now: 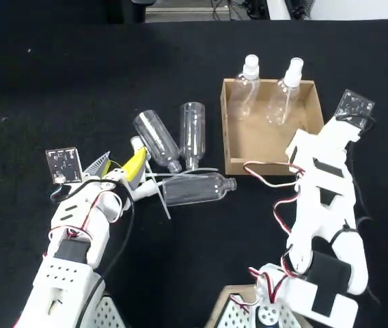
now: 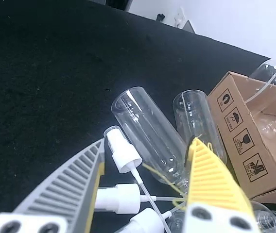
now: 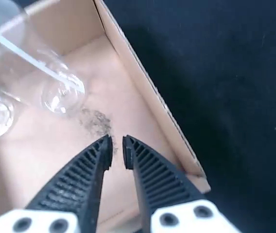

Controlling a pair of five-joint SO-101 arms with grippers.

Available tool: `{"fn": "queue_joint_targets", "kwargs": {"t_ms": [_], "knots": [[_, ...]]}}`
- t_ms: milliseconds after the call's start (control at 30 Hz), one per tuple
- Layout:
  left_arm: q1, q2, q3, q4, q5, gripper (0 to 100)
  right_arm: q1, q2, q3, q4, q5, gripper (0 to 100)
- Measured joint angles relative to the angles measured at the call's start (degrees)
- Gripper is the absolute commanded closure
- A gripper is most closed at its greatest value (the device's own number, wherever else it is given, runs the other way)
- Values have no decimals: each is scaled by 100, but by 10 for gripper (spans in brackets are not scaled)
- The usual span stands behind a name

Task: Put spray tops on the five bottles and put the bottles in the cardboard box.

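Beside the cardboard box (image 1: 225, 137), toward the left arm, three clear uncapped bottles (image 1: 192, 188) lay: two with necks toward the arms, one crosswise with its neck toward the box. White spray tops (image 2: 121, 151), partly cut off, lay between the left gripper's (image 2: 147, 143) spread jaws. The right gripper (image 3: 117, 141), jaws nearly together and empty, hung over the box.
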Motion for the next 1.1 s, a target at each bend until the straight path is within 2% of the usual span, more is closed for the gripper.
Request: {"fn": "queue_joint_targets", "kwargs": {"t_ms": [233,667,1100], "knots": [[0,0,0,0,-35,734,0,545,-18,-369,0,987],[0,0,0,0,-35,734,-202,651,-35,-413,0,987],[0,0,0,0,-35,734,-360,659,-26,-1125,0,987]]}}
